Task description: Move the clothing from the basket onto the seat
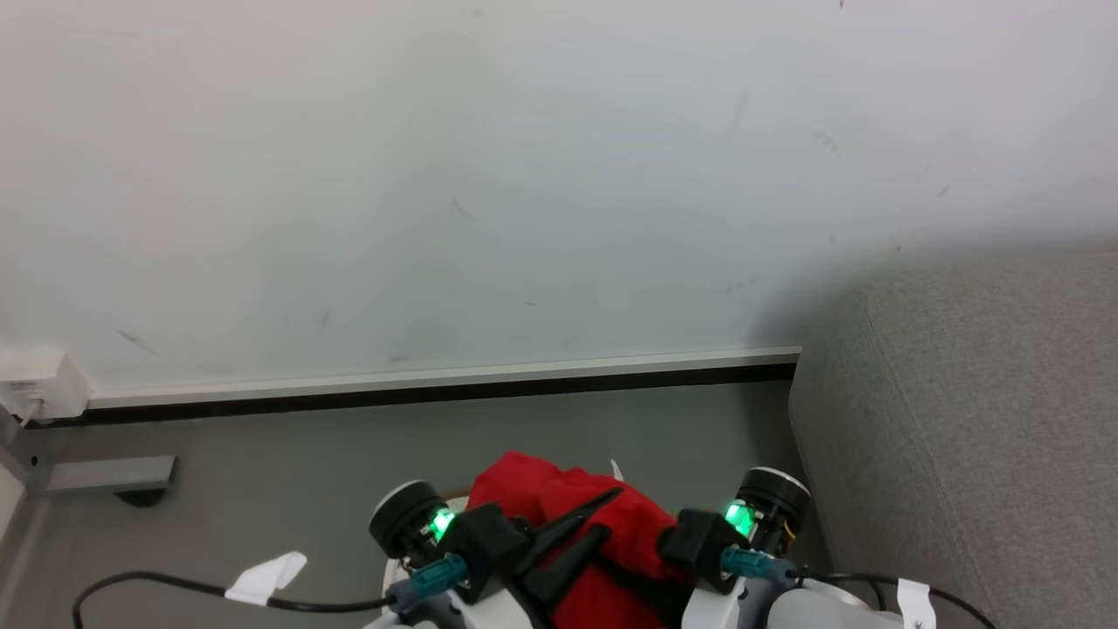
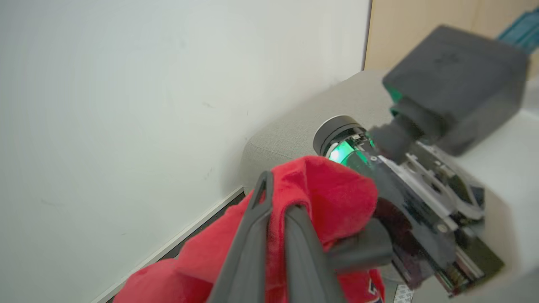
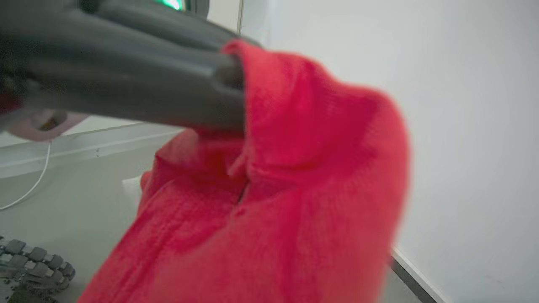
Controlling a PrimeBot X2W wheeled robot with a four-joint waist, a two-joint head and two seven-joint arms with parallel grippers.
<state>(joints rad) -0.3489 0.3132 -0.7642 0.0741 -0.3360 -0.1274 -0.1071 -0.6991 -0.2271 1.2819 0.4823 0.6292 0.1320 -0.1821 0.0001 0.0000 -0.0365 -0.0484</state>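
The clothing (image 1: 559,489), a bright red jersey, hangs bunched between my two grippers at the bottom centre of the head view. My left gripper (image 1: 610,511) is shut on a fold of it. The left wrist view shows red cloth (image 2: 332,189) pinched between its dark fingers (image 2: 252,235). My right gripper (image 2: 337,251) reaches into the same bundle from the right, shut on it with its fingers buried. Red fabric (image 3: 294,189) drapes over the right wrist view. The seat (image 1: 978,419), a light grey sofa, stands just right of the arms. Of the basket, a pale sliver (image 1: 390,572) shows under the left arm.
A white wall with a pale baseboard (image 1: 437,384) runs straight ahead above grey floor (image 1: 393,445). A white box (image 1: 39,384) and a grey metal foot (image 1: 109,476) sit at the far left. A black cable with a white tag (image 1: 262,577) runs to my left arm.
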